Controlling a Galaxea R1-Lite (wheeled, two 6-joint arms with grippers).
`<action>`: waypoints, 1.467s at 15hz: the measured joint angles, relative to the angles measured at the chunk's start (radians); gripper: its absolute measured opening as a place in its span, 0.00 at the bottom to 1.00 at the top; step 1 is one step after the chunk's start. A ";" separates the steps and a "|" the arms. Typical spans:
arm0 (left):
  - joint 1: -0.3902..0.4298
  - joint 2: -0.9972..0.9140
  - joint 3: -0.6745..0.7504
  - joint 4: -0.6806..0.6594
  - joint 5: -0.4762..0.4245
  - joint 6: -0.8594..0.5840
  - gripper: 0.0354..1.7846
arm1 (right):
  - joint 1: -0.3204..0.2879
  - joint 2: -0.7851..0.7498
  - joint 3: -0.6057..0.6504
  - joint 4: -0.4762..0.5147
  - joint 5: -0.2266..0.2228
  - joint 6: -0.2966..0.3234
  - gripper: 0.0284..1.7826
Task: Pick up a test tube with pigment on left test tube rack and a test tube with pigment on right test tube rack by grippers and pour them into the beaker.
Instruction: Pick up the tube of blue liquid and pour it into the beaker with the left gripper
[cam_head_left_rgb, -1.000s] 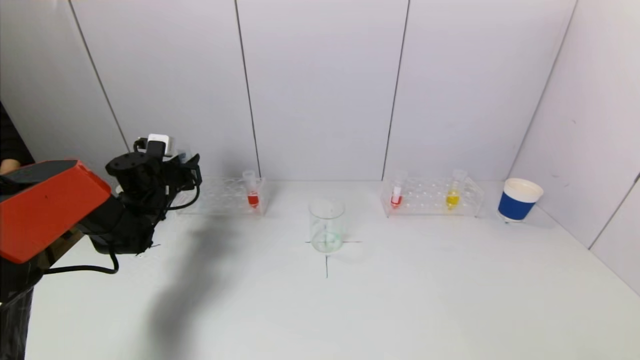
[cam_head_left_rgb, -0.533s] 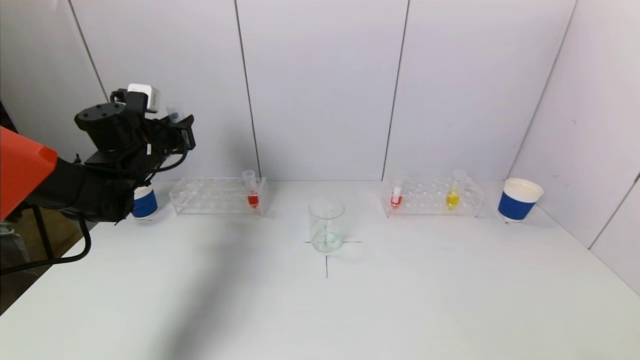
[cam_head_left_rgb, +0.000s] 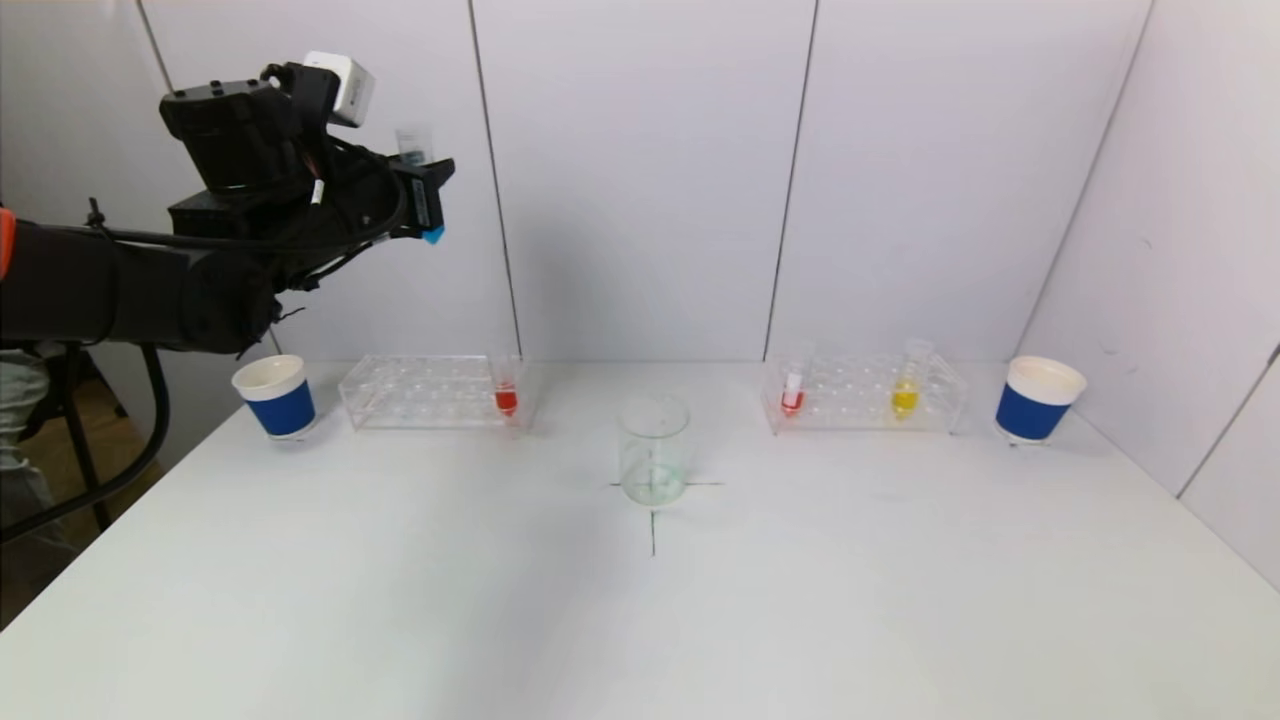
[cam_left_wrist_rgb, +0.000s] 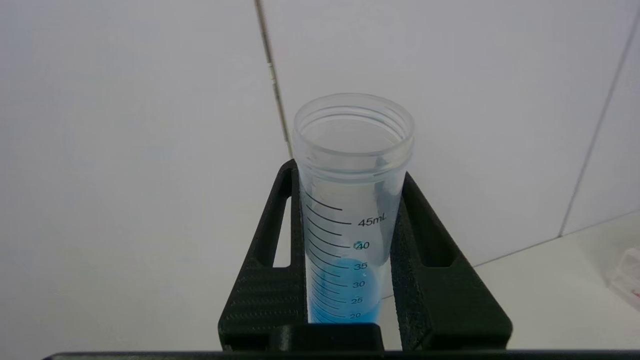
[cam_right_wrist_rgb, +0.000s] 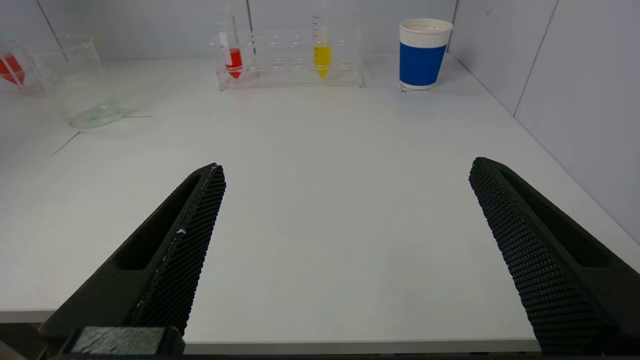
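High above the left rack (cam_head_left_rgb: 430, 392), the left end effector (cam_head_left_rgb: 425, 200) clamps an upright blue tube (cam_left_wrist_rgb: 350, 215), while the right end effector (cam_right_wrist_rgb: 345, 250) gapes wide over the tabletop (cam_right_wrist_rgb: 320, 175), well short of the beaker (cam_head_left_rgb: 654, 452).

Front bench (cam_head_left_rgb: 640, 620): bare, open passage.
Centre: beaker (cam_head_left_rgb: 653, 451) stands alone, room all round.
Back row: left rack (cam_head_left_rgb: 430, 392), right rack (cam_head_left_rgb: 865, 393) and cups (cam_head_left_rgb: 1038, 399) line the wall.

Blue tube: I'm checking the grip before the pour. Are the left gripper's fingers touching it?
Touching. The left wrist view shows both fingers of the left gripper pressed against the blue tube.
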 joint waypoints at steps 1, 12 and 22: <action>-0.016 0.012 -0.024 0.016 -0.035 0.000 0.26 | 0.000 0.000 0.000 0.000 0.000 0.000 1.00; -0.180 0.203 -0.216 0.331 -0.445 0.334 0.26 | 0.000 0.000 0.000 0.000 0.000 0.000 1.00; -0.201 0.293 -0.213 0.363 -0.572 0.796 0.26 | 0.000 0.000 0.000 0.000 0.000 0.000 1.00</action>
